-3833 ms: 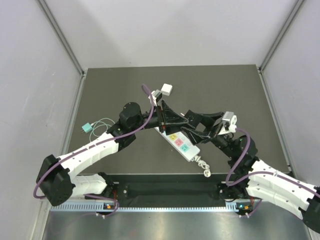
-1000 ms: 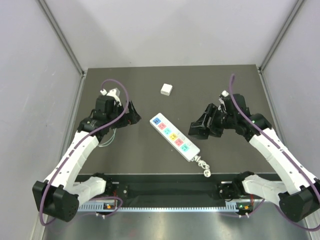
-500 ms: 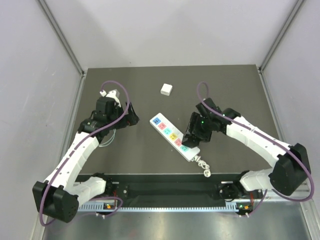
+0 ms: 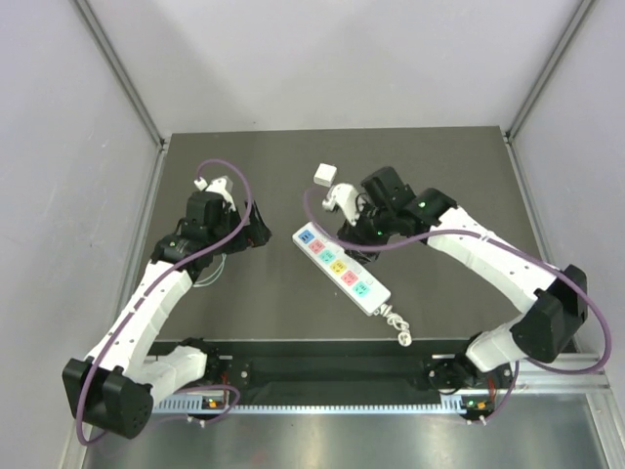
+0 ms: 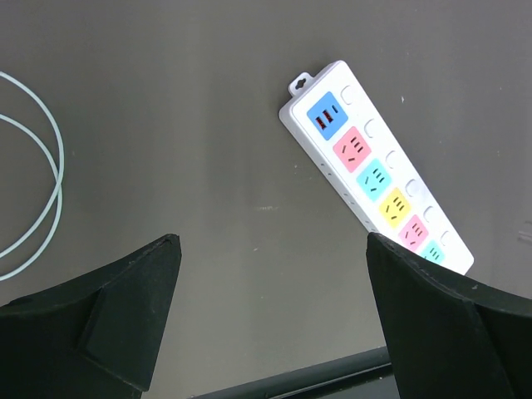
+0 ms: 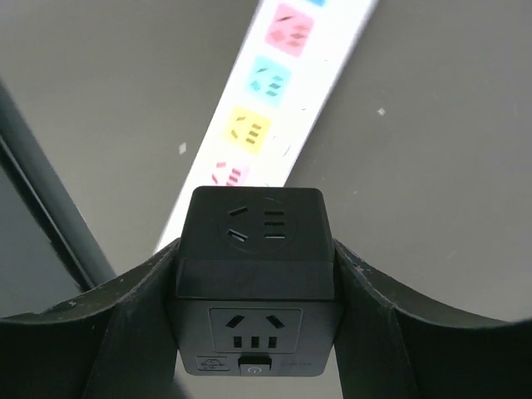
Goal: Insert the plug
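A black cube plug with socket faces sits between the fingers of my right gripper, which is shut on it. The gripper hangs just above and to the right of the far end of the white power strip, whose coloured sockets lie below the cube. My left gripper is open and holds nothing. It hovers over bare table to the left of the strip, and in the top view it is apart from the strip's blue end.
A small white cube rests on the table beyond the strip. A pale green cable loops at the left, partly under the left arm. A dark rail runs along the near table edge. The strip's coiled cord end lies near that rail.
My right arm has come down near the strip's far end, still holding the black cube. The left arm has moved left and down.
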`<action>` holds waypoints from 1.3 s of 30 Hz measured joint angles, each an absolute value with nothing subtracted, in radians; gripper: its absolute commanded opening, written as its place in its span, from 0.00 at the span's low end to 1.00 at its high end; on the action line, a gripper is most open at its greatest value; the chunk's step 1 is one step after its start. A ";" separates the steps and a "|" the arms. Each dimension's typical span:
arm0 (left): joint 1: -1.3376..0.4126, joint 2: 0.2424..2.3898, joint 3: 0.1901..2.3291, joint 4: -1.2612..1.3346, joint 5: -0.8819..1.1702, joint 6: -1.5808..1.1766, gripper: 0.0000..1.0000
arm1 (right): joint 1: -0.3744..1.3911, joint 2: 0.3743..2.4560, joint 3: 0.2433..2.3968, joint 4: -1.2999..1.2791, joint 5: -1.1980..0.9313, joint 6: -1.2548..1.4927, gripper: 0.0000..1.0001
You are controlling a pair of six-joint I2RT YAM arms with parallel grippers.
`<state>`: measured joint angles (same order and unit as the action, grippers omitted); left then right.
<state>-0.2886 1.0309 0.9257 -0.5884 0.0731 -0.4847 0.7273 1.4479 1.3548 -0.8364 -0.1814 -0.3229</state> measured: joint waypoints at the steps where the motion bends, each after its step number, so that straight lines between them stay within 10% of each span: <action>1: -0.289 1.031 0.925 -0.588 0.073 -0.485 0.97 | 0.734 1.456 1.353 -0.854 -0.197 -0.418 0.00; 15: -0.254 1.032 0.920 -0.584 0.065 -0.500 0.96 | 0.751 1.534 1.214 -0.935 -0.252 -1.129 0.00; 39: -0.165 1.097 0.876 -0.566 0.224 -0.551 0.95 | 0.823 1.428 1.026 -0.847 -0.326 -1.351 0.00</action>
<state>-0.1650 1.0969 0.8764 -0.5659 0.2241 -0.5514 0.8227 1.4277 1.0264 -0.8471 -0.3260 -1.3510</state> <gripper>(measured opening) 0.950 0.605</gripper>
